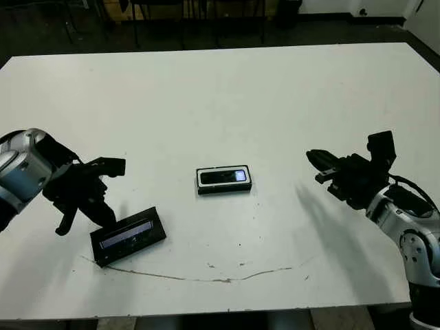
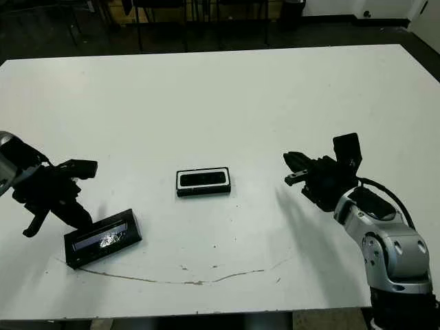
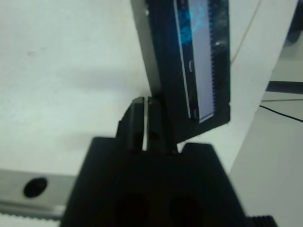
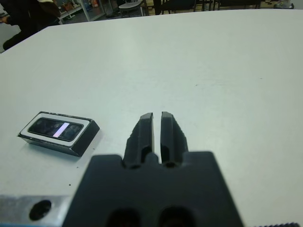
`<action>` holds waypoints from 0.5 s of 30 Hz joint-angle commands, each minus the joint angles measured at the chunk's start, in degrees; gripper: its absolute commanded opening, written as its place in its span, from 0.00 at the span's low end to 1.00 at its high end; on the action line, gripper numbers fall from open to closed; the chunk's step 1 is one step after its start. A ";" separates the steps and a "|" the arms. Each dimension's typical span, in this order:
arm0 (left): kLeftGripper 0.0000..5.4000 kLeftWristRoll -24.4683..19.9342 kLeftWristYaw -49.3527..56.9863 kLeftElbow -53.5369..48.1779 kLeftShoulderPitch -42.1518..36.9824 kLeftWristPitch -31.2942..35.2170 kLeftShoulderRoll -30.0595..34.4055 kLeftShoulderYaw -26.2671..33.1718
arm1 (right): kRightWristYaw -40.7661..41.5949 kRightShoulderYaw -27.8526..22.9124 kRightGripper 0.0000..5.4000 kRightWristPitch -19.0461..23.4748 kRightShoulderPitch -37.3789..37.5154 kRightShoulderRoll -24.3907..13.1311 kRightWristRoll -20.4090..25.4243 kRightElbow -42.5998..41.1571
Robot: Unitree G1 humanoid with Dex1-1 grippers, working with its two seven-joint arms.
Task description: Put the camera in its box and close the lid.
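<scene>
Lid [image 1: 128, 236]: nearest the head camera, flat on the table [image 1: 227, 89] at the robot's left; black panel with a glossy silvery strip along its face.
Left gripper [image 3: 147, 124]: fingers pressed together with nothing between them, tips at the lid's far edge, seemingly touching it.
Box [image 1: 224, 179]: mid-table, well apart from the lid, white lining showing as a rim.
Camera [image 1: 225, 177]: lying inside the box, a bluish-white glint near one end.
Right gripper [image 4: 157, 131]: fingers closed on nothing, raised over bare table to the box's right.
Handling: lid looks thin, stiff and light, its gloss likely slippery; lying flat, it gives little to pinch.
Hold: probably across the short width by the long edges, once one edge is tipped up.
Remaining: lid onto box.
</scene>
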 commanded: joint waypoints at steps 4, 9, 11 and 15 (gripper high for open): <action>0.00 1.90 0.18 3.02 2.74 -1.55 -1.00 -3.03 | 0.27 -0.69 0.00 0.42 0.09 0.29 0.99 0.66; 0.00 4.66 3.59 7.46 2.85 -2.31 -0.54 0.17 | -1.71 -1.27 0.00 2.15 1.03 0.69 1.77 -2.59; 0.00 5.19 7.67 7.65 4.27 -6.57 0.93 4.14 | -1.90 -1.38 0.00 1.92 1.50 0.88 2.10 -3.13; 0.00 2.56 16.33 6.78 9.18 -8.66 3.50 15.82 | -0.78 -1.70 0.00 -0.14 2.42 1.23 2.32 -2.31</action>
